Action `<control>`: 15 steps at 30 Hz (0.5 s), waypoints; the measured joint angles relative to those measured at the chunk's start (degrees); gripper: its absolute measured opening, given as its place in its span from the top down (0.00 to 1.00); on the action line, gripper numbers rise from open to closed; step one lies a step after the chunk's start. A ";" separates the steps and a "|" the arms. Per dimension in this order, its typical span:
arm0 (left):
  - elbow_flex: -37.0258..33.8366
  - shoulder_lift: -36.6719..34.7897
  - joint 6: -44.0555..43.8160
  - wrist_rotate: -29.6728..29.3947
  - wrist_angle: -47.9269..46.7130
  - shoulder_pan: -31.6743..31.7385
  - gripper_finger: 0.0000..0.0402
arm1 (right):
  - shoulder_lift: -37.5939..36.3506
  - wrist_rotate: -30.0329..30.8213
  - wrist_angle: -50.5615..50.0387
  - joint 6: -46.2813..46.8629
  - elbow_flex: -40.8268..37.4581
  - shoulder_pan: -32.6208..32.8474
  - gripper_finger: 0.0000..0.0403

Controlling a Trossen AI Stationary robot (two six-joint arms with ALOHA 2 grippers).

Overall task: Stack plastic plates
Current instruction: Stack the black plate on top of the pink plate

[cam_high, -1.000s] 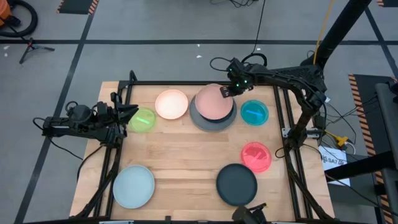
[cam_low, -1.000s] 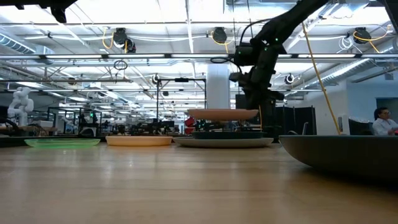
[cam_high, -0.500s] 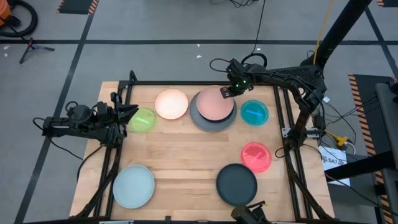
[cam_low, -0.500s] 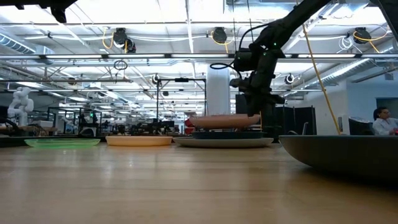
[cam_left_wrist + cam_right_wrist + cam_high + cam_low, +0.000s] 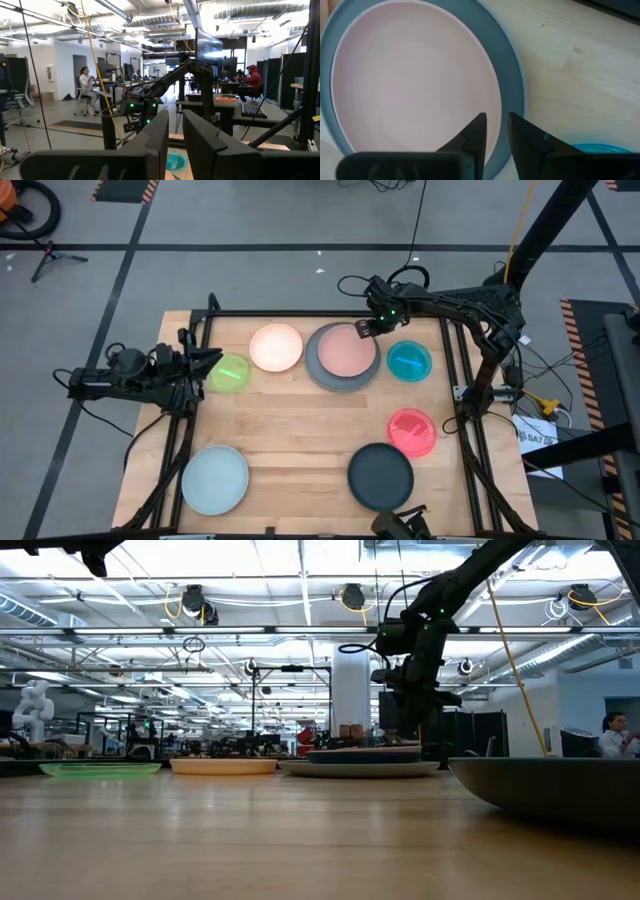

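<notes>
The pink plate (image 5: 345, 352) lies flat on a dark plate (image 5: 365, 756), which sits in the large grey plate (image 5: 318, 368) near the table's far edge. My right gripper (image 5: 367, 327) stands at the pink plate's far right rim and is part open. The cream plate (image 5: 276, 347), green plate (image 5: 231, 373), teal plate (image 5: 409, 361), red plate (image 5: 412, 431), a navy plate (image 5: 381, 476) and the pale blue plate (image 5: 215, 479) each lie flat on the table. My left gripper (image 5: 205, 364) waits open at the left edge, beside the green plate. My right gripper straddles the pink plate's rim (image 5: 496, 107) on its far right side, one finger (image 5: 476, 134) over the plate's inside and the other finger (image 5: 526, 136) outside it. The fingers come from above, pointing down. The plate lies level on the stack below it.
Black frame rails (image 5: 452, 370) run along the table's left, right and far sides. Bare wood (image 5: 300, 430) lies in the table's middle, between the far row of plates and the near ones. The navy plate's rim (image 5: 545, 785) looms close in the low view.
My right gripper has moved down with the pink plate. The plate, held level a little above the stack a second ago, now rests flat on the dark plate in the grey one.
</notes>
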 joint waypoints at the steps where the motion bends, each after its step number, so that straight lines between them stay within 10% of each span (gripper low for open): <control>1: 0.00 0.01 0.00 0.00 -0.02 -0.01 0.84 | 0.02 0.04 -0.06 0.02 0.02 0.50 0.82; 15: 0.00 0.00 0.00 -0.07 0.01 -0.02 0.84 | -0.62 -0.04 -0.61 1.66 0.02 17.01 0.82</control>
